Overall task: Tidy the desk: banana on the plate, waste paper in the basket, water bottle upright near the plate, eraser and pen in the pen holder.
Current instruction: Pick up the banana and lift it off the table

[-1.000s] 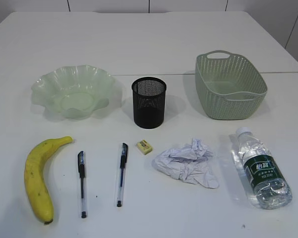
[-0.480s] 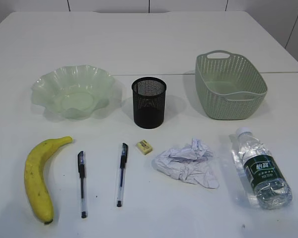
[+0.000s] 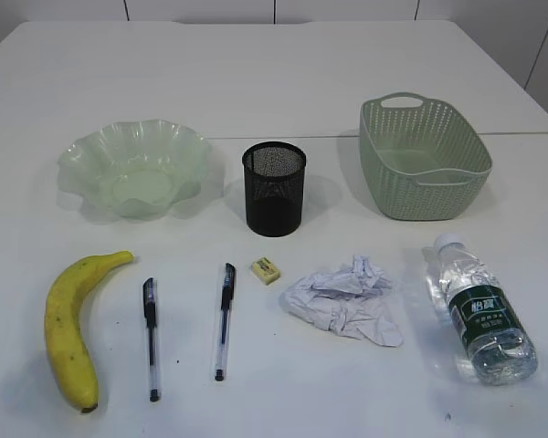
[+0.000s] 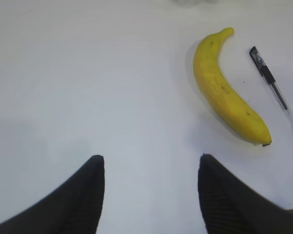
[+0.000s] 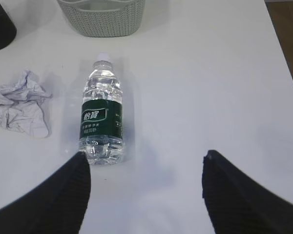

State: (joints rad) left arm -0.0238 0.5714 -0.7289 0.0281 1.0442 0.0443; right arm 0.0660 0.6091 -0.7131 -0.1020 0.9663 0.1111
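Note:
The banana [image 3: 66, 330] [image 4: 229, 92] lies at the desk's [image 3: 274, 82] front left, below the ruffled green plate [image 3: 135, 169]. Two pens [image 3: 150, 338] [image 3: 223, 319] and the small yellow eraser [image 3: 265, 269] lie in front of the black mesh pen holder [image 3: 274, 187]. The waste paper [image 3: 342, 301] [image 5: 19, 105] sits left of the water bottle [image 3: 482, 310] [image 5: 102, 117], which lies on its side below the basket [image 3: 423, 160] [image 5: 101, 17]. My left gripper [image 4: 150, 161] is open over bare desk, left of the banana. My right gripper [image 5: 146, 158] is open, right of the bottle's base. Neither arm shows in the exterior view.
In the right wrist view the desk's right edge [image 5: 283, 63] runs close by, with brown floor beyond. A seam [image 3: 347, 137] between two tabletops runs behind the plate and basket.

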